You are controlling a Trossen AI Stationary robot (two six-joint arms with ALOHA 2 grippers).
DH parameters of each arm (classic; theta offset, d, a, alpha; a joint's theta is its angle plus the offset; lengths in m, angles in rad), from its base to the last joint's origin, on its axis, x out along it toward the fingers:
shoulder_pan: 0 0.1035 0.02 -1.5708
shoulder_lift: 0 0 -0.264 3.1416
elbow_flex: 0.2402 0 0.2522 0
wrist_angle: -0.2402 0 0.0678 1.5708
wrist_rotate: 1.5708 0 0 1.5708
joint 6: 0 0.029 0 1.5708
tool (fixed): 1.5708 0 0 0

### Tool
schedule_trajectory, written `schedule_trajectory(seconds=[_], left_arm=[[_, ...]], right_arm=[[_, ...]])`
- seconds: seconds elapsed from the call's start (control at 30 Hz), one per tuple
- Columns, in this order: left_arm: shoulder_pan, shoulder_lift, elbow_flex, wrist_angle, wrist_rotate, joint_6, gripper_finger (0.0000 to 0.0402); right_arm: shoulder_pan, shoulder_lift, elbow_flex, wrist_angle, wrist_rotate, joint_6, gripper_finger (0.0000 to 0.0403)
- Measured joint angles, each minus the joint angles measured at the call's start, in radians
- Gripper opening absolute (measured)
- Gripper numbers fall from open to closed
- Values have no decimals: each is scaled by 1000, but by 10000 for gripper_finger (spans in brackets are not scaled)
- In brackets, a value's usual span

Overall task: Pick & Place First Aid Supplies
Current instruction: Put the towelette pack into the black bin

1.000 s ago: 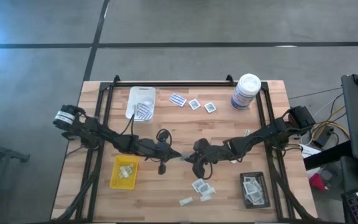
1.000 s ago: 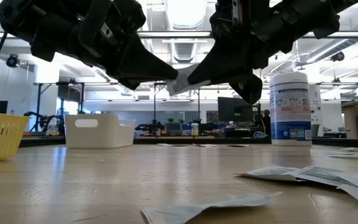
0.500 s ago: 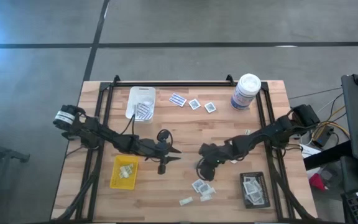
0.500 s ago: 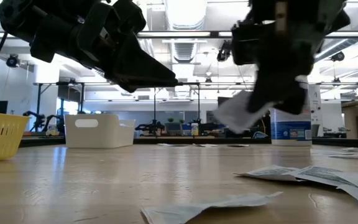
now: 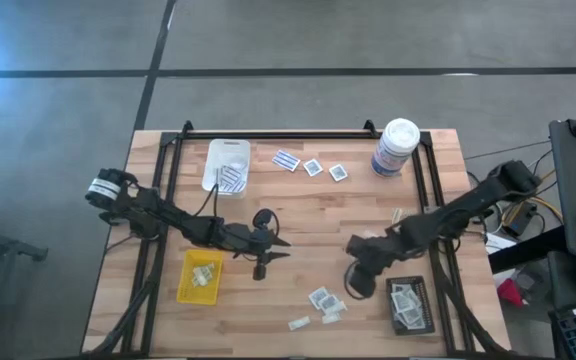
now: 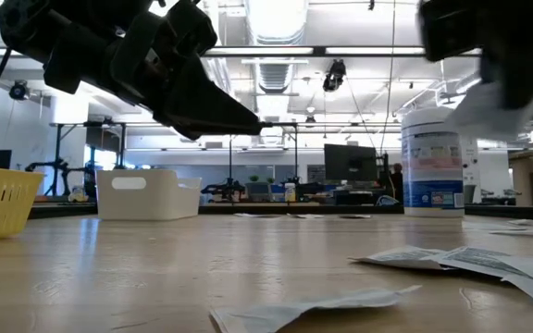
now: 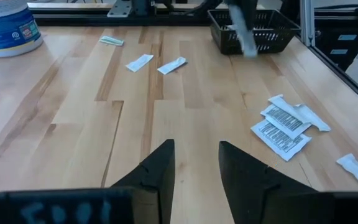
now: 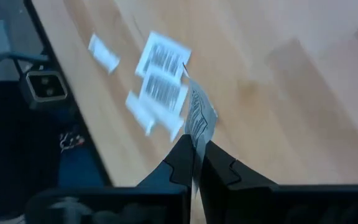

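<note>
The supplies are small flat packets. My right gripper (image 5: 355, 287) is shut on a white printed packet (image 8: 199, 117), above the table between the loose packets (image 5: 323, 300) and the black tray (image 5: 409, 305). In the low view the packet (image 6: 489, 104) hangs high at the right. My left gripper (image 7: 196, 149) stands open at mid table (image 5: 286, 243), level and above the wood, with nothing between its fingers. More packets lie flat at the far side (image 5: 313, 167). My right gripper pinches the packet by one end (image 8: 195, 135) between its two fingertips. The fingers slant down from above. The rest of the packet sticks out past the fingertips, edge-on and clear of the table.
A white canister (image 5: 396, 148) stands at the far right. A white tray (image 5: 228, 165) sits at the far left and a yellow tray (image 5: 200, 276) at the near left. The black tray holds several packets. Other packets lie near the front edge (image 5: 299, 323).
Both grippers held the packet between them at mid table. My left gripper has let go and kept still. My right gripper has carried the packet toward the table's right and near edges, toward the black tray, tipping its fingers downward.
</note>
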Motion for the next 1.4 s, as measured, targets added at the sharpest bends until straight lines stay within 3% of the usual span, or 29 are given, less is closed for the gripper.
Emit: schedule_trajectory(seconds=[0.33,0.9,1.13,1.4], left_arm=[[0,0,0,-22,0,-3,119],[0,0,0,-34,0,-3,119],[0,0,0,-34,0,-3,119],[0,0,0,-34,0,-3,119]], right_arm=[[216,-98,0,-59,2,257,8],[515,-99,0,-143,64,726,8],[572,-98,-3,-243,67,885,8],[570,-98,-23,-240,109,920,12]])
